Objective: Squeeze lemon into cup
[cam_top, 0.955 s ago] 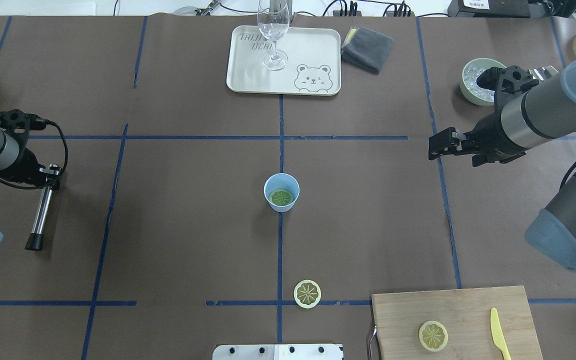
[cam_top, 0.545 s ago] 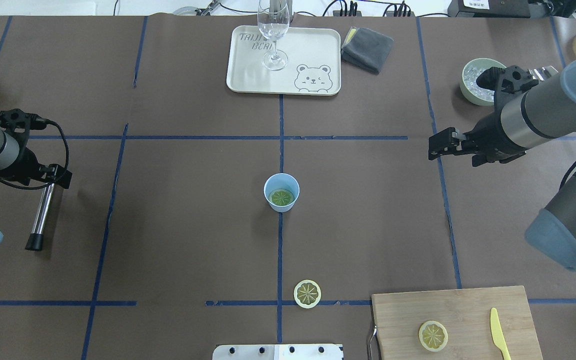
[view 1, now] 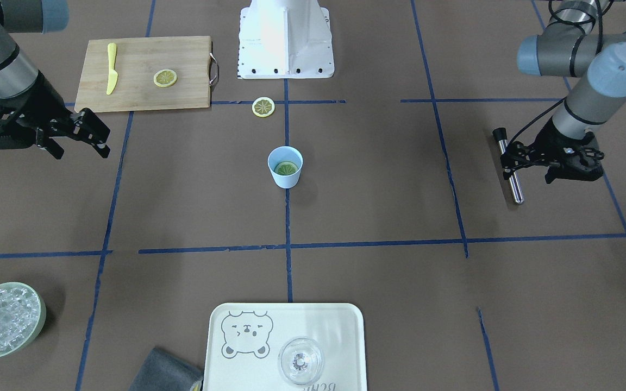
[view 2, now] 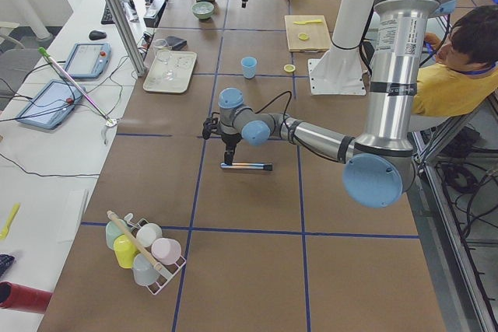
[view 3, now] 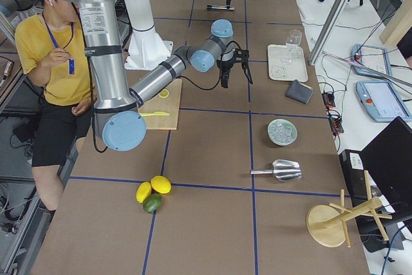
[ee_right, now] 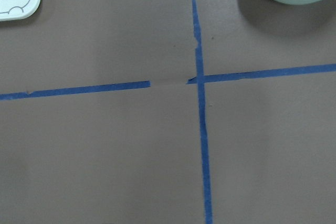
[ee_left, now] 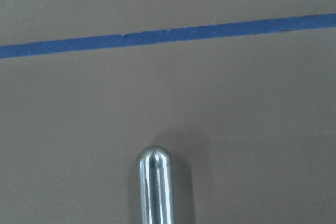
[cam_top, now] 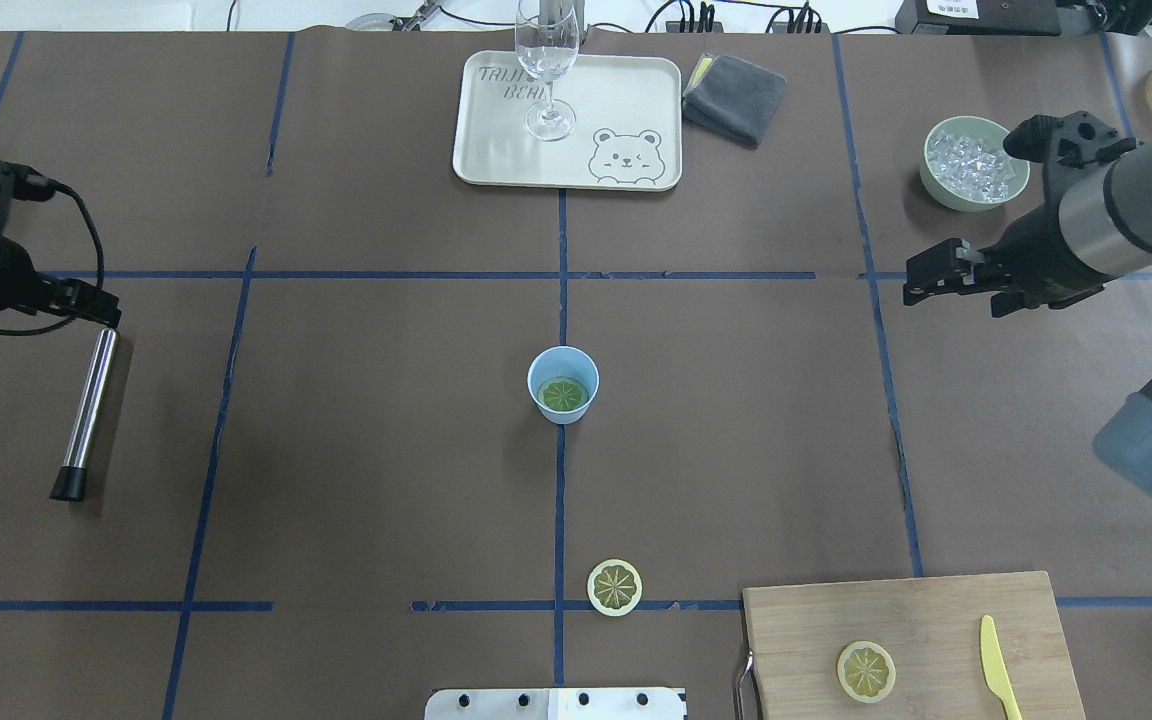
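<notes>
The light-blue cup (cam_top: 563, 372) stands upright at the table's middle, also in the front view (view 1: 285, 176), with a lemon slice (cam_top: 564, 394) lying inside it. A second slice (cam_top: 615, 587) lies on the table nearer the robot. A third slice (cam_top: 866, 670) is on the cutting board. My left gripper (cam_top: 96, 308) is open and empty, just beyond the far end of a metal rod (cam_top: 89, 410) that lies on the table. My right gripper (cam_top: 911, 283) is open and empty, hovering far right of the cup.
A tray (cam_top: 476, 150) with a wine glass (cam_top: 548, 60) is at the far middle, beside a grey cloth (cam_top: 734, 95). A green bowl of ice (cam_top: 973, 163) is far right. The wooden board (cam_top: 936, 610) holds a yellow knife (cam_top: 999, 668).
My left gripper has drawn back off the rod's far end, up and to the left; the rod stays lying. My right gripper has moved right, uncovering the ice bowl.
</notes>
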Robot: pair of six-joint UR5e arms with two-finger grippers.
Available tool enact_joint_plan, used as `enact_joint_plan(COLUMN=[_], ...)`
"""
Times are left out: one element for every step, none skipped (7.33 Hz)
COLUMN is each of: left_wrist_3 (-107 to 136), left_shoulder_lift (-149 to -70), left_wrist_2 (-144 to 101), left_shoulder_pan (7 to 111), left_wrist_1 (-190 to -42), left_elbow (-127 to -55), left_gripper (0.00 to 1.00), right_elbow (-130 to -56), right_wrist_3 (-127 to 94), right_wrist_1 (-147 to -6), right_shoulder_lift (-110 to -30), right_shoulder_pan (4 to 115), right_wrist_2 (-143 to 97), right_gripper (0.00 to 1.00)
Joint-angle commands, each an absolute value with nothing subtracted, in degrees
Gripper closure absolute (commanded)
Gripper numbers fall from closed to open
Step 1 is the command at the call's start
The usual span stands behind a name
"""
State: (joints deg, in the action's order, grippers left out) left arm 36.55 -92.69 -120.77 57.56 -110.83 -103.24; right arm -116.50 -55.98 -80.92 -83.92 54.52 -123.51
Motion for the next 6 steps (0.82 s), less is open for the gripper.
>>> enact_joint_plan(left_wrist_3=[22.07,15.88,13.82,10.41,4.54,0.22], left_shoulder_lift=[-89.31,-87.90,-86.24,-85.79,-84.65,-84.73], left_wrist_2=[-131.24,-133.05,-133.15,-133.24,-133.24,-133.24], left_shoulder_pan=[69.37,73.87,76.35,78.81,81.80,82.61], left_wrist_1=[-109.43,-109.42,-109.42,-108.29,-104.19,-101.71], left_elbow=[-105.91,-105.39,-105.38,-105.38,-105.55,-105.30], left_gripper=[0.00,0.00,0.00,0.00,0.00,0.00], right_elbow=[-114.10,-111.73,-107.62,-103.14,-97.96,-93.65], right_wrist_3=[-42.95,-35.93,-26.20,-17.84,-9.58,-2.36], right_wrist_1=[-81.38,-81.56,-81.48,-81.47,-81.47,-81.65], right_shoulder_lift=[-87.78,-89.46,-91.21,-91.40,-91.32,-90.88], right_shoulder_pan=[63.41,67.46,72.55,76.60,80.90,84.08], right_wrist_2=[-129.08,-131.72,-132.62,-133.67,-135.68,-136.22], right_gripper=[0.00,0.00,0.00,0.00,0.00,0.00])
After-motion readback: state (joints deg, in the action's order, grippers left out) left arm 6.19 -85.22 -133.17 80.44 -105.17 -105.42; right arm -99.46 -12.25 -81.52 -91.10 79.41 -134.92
